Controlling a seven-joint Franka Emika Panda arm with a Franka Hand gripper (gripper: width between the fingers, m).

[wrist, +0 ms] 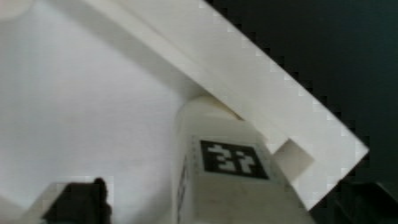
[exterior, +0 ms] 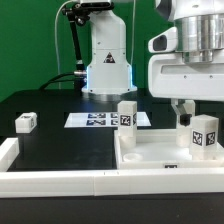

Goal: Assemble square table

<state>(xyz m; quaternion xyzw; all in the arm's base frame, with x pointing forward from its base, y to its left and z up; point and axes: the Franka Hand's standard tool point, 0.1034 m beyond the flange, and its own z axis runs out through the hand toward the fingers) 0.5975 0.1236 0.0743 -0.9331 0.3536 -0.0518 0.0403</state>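
Observation:
The white square tabletop point(exterior: 152, 152) lies rim-up at the exterior view's lower right. One tagged leg block point(exterior: 127, 114) stands upright at its far left corner. A second leg block point(exterior: 204, 133) stands at its right side, directly under my gripper point(exterior: 195, 112). In the wrist view this leg point(wrist: 231, 150) stands in a corner of the tabletop point(wrist: 89, 100), between my fingers. My gripper point(wrist: 222, 198) is open, and the dark finger point(wrist: 75, 200) stands clear of the leg's side. A third small leg block point(exterior: 25, 122) lies on the black table at the left.
The marker board point(exterior: 98, 120) lies flat in front of the robot base point(exterior: 105, 60). A long white border rail point(exterior: 60, 178) runs along the table's front edge, with a short raised end point(exterior: 8, 150) at the left.

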